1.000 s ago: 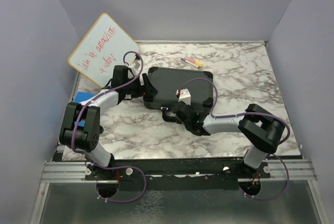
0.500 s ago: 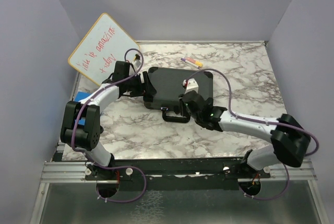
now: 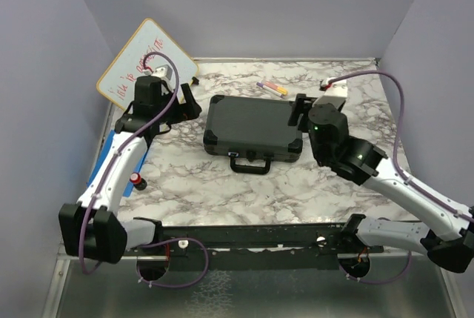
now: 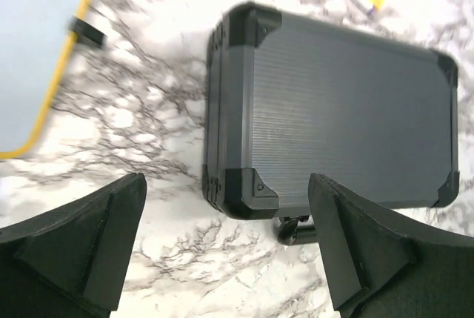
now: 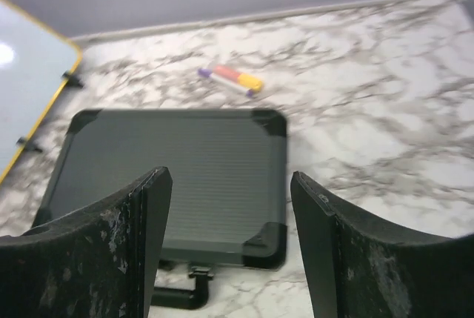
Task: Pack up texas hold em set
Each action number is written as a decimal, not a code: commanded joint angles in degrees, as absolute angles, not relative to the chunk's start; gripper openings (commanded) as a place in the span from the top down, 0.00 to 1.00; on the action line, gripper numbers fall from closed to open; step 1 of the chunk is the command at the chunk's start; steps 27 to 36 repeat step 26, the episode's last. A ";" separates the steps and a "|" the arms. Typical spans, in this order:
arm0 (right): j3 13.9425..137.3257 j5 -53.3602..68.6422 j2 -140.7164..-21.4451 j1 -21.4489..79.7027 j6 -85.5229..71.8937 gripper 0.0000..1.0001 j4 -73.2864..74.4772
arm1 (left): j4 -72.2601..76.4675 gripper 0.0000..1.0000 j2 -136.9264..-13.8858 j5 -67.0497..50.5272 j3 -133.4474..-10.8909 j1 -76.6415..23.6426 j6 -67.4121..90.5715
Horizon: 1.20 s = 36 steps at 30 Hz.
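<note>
The black briefcase [image 3: 254, 131] of the texas hold em set lies shut and flat in the middle of the marble table, its handle [image 3: 250, 164] toward the arms. What is inside is hidden. My left gripper [image 3: 189, 100] hovers open just off the case's left end; in the left wrist view the briefcase [image 4: 333, 103] lies ahead of the open left gripper [image 4: 226, 181], with nothing held. My right gripper [image 3: 300, 108] stands open at the case's right end. In the right wrist view the right gripper [image 5: 229, 181] frames the briefcase [image 5: 178, 162] from above, apart from it.
A white dry-erase board [image 3: 141, 64] with red writing leans at the back left. A white and purple marker and a pink and yellow marker [image 3: 272, 87] lie behind the case. A flat blue pad [image 3: 111, 156] sits under the left arm, a small red-topped object [image 3: 135, 179] beside it.
Both arms have drawn back from the case, left to the left end and right up and to the right end. The right gripper has opened and the left has opened wider.
</note>
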<state>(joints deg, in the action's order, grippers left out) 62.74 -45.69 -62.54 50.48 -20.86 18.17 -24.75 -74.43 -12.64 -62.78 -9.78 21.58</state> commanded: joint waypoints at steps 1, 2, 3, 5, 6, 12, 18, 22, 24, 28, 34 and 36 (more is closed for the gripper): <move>66.23 -64.10 -57.34 50.36 -20.07 0.25 28.15 | -27.38 0.01 -65.09 1.07 -61.88 -9.76 22.60; 66.87 -66.11 -55.79 50.32 -20.19 0.23 28.83 | -27.80 0.01 -63.45 2.72 -61.70 -9.76 22.56; 67.29 -68.03 -54.35 50.32 -20.29 0.17 29.62 | -28.38 0.01 -61.64 3.82 -61.70 -9.76 22.25; 67.72 -72.27 -50.93 50.34 -19.90 0.04 30.24 | -29.59 0.01 -57.97 6.05 -61.54 -9.76 21.88; 67.99 -74.70 -49.38 50.35 -19.98 0.01 30.82 | -30.38 0.01 -55.53 7.19 -61.45 -9.76 21.51; 68.14 -89.14 -41.26 50.32 -9.91 0.00 24.74 | -39.67 0.01 -46.83 16.68 -65.38 -9.76 16.87; 75.22 -90.77 -38.79 50.32 -19.05 0.00 39.47 | -43.58 0.01 -43.66 19.49 -70.79 -9.76 13.39; 75.55 -88.52 -36.87 50.35 -17.08 0.00 37.07 | -44.03 0.01 -43.39 18.91 -72.23 -9.76 12.93; 74.49 -87.86 -36.08 50.35 -15.93 0.00 35.62 | -44.03 0.01 -43.42 18.85 -72.33 -9.76 12.89; 73.79 -87.12 -35.76 50.36 -16.49 0.00 35.52 | -44.04 0.01 -43.63 18.91 -72.34 -9.76 12.64; 73.79 -87.12 -35.76 50.36 -16.49 0.00 35.52 | -44.04 0.01 -43.63 18.91 -72.34 -9.76 12.64; 73.79 -87.12 -35.76 50.36 -16.49 0.00 35.52 | -44.04 0.01 -43.63 18.91 -72.34 -9.76 12.64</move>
